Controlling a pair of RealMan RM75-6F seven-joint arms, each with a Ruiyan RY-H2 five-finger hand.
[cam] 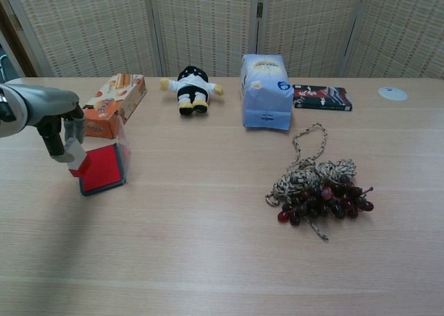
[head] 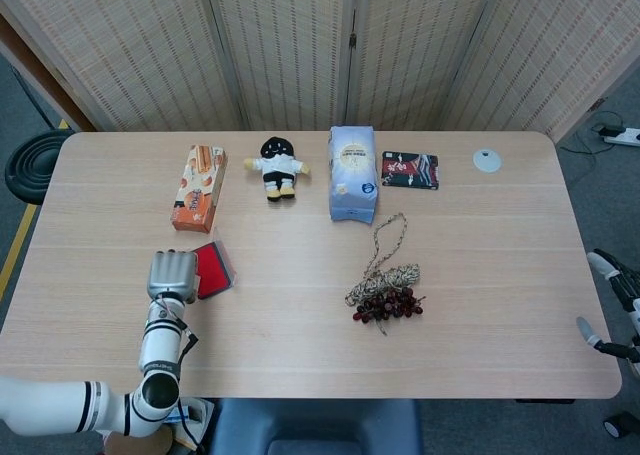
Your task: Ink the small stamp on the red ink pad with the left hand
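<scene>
- The chest view showed the left hand (cam: 43, 114) with its fingers (cam: 69, 132) pinching the small stamp (cam: 78, 159), red end down and tilted, over the left edge of the red ink pad (cam: 103, 167); whether stamp and pad touched could not be told.
- From the head view the left hand (head: 172, 273) covered the stamp entirely and hid the left part of the ink pad (head: 212, 268), leaving much of the red in sight.
- The orange snack box (head: 197, 186) lay just behind the pad, its print too small to read.
- The doll (cam: 191, 87), the blue-and-white pack (cam: 265, 91) and the rope with dark red grapes (cam: 320, 193) sat on the counter (cam: 208, 246) in both views.
- The right hand (head: 612, 305) appeared only in the head view, cut off at the frame's right edge; its fingers looked spread and held nothing.
</scene>
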